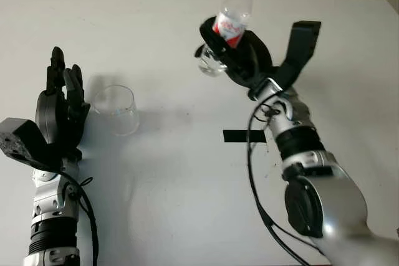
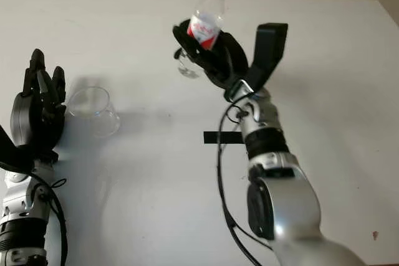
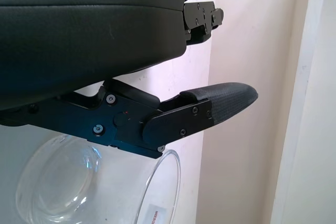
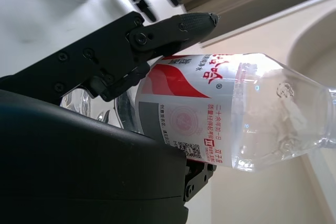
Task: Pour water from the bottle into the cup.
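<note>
Bare table (image 1: pixel 187 204) lies open between the two arms and across the near middle, broken only by a flat black tape strip (image 1: pixel 243 136). The cup (image 1: pixel 116 109) stands just beside the open left hand (image 1: pixel 61 101), which blocks approach from that side. The right hand (image 1: pixel 240 54) holds the bottle (image 1: pixel 234 17) raised at the far side, well apart from the cup, with open table between them.

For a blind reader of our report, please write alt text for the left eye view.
The right hand holds a capped water bottle above a white table. The open left hand stands beside a clear cup, and black tape lies near the right arm.
</note>
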You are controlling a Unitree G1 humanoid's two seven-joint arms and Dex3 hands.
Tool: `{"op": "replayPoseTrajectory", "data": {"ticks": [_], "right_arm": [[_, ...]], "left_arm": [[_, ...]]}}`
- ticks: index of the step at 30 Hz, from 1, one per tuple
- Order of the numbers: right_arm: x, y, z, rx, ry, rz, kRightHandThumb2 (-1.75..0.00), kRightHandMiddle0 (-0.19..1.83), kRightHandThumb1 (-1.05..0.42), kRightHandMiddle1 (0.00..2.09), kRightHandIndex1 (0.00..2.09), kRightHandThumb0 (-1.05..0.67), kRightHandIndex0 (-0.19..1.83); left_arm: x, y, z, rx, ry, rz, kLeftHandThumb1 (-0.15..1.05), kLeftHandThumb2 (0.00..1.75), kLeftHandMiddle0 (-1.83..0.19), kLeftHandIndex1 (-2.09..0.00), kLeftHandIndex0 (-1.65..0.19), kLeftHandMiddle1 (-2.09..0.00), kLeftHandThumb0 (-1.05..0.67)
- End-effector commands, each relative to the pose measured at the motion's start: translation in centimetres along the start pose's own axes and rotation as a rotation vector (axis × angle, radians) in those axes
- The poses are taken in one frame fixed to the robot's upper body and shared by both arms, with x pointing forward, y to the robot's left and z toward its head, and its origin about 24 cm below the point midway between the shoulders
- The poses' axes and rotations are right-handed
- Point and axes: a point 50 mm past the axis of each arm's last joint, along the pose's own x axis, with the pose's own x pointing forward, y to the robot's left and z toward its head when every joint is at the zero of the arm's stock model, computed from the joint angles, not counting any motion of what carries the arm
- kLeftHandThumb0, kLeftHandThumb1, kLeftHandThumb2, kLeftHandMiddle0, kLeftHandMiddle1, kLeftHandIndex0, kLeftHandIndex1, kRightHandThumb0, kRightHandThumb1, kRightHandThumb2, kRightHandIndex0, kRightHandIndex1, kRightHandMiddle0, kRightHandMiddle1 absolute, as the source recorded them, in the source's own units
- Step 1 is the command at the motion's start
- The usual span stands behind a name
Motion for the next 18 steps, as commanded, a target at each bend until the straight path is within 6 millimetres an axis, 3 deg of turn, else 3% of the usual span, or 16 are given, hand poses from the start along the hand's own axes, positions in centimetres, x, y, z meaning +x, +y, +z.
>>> {"op": "replayPoseTrajectory", "data": {"ticks": [1,3,7,9,11,13,18], "right_arm": [[-1.7,-0.8,0.2,-0.095,0.001,0.012,-0.34,1.23,-1.05,2.09,2.09,-0.23,1.65],[-3.0,-1.1,0.2,-0.182,0.008,0.039,-0.32,1.10,-1.05,2.09,2.09,-0.26,1.54],[-5.6,-1.2,0.5,-0.293,-0.028,0.049,-0.23,0.36,-1.05,2.09,2.09,-0.22,0.84],[-6.7,-1.0,0.6,-0.350,-0.057,0.023,-0.22,0.25,-1.05,2.09,2.09,-0.20,0.64],[-7.6,-0.5,0.4,-0.444,-0.100,-0.019,-0.24,0.45,-1.05,2.09,2.09,-0.20,0.87],[-8.4,0.2,0.1,-0.509,-0.134,-0.031,-0.26,0.56,-1.05,2.09,2.09,-0.20,0.98],[-9.5,1.1,-1.4,-0.425,-0.121,-0.022,-0.29,0.42,-1.05,2.09,2.09,-0.21,0.91]], "left_arm": [[-0.2,0.1,0.2,0.002,-0.007,-0.001,1.05,0.71,0.05,-0.07,0.13,-0.05,-0.69],[-0.2,0.1,0.2,0.002,-0.007,-0.004,1.05,0.71,0.06,-0.07,0.14,-0.04,-0.69],[-0.3,0.3,0.2,0.006,-0.006,-0.008,1.05,0.72,0.07,-0.06,0.15,-0.04,-0.70],[-0.3,0.3,0.3,0.009,-0.011,-0.014,1.05,0.73,0.08,-0.06,0.16,-0.04,-0.69],[-0.3,0.4,0.4,0.011,-0.014,-0.015,1.05,0.73,0.08,-0.05,0.16,-0.04,-0.69],[-0.3,0.4,0.4,0.012,-0.015,-0.014,1.05,0.73,0.08,-0.06,0.16,-0.04,-0.70],[-0.3,0.8,0.4,0.015,-0.012,-0.019,1.05,0.76,0.09,-0.06,0.15,-0.05,-0.68]]}}
